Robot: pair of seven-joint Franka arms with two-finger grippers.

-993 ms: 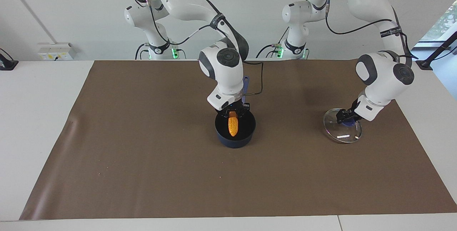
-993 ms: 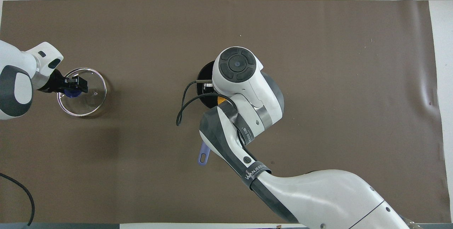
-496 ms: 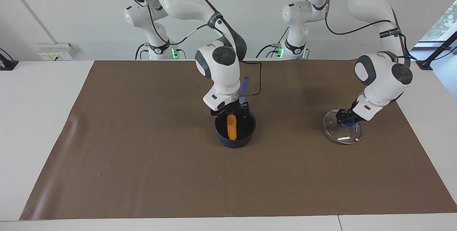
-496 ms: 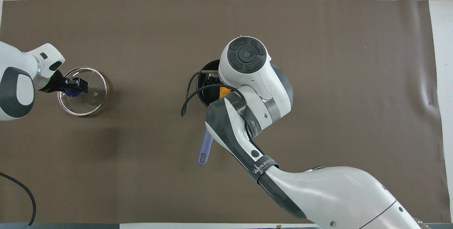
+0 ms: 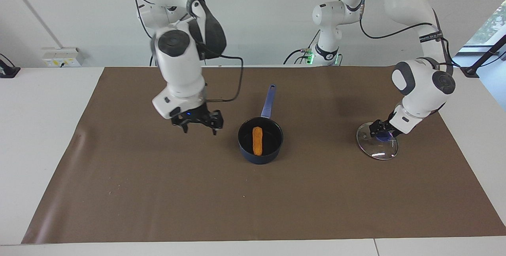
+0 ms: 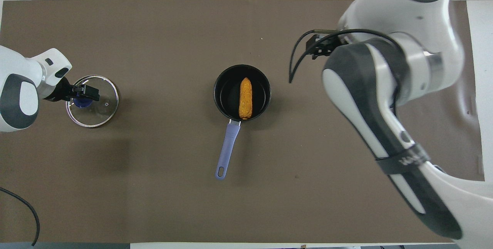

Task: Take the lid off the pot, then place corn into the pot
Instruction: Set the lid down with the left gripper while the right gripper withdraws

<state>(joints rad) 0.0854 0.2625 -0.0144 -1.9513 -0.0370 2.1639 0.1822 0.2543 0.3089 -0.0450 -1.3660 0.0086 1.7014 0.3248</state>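
In the pot (image 5: pixel 260 140) at mid-table the corn (image 5: pixel 257 140) lay flat along the black bottom, handle pointing toward the robots. I judged both steps done. The lid (image 5: pixel 376 145) sat on the mat toward the left arm's end, the left gripper (image 5: pixel 380 129) bent low and open at its blue knob; dragging it could slide the lid. The right gripper (image 5: pixel 199 122) hung spread wide, empty, above bare mat beside the pot.
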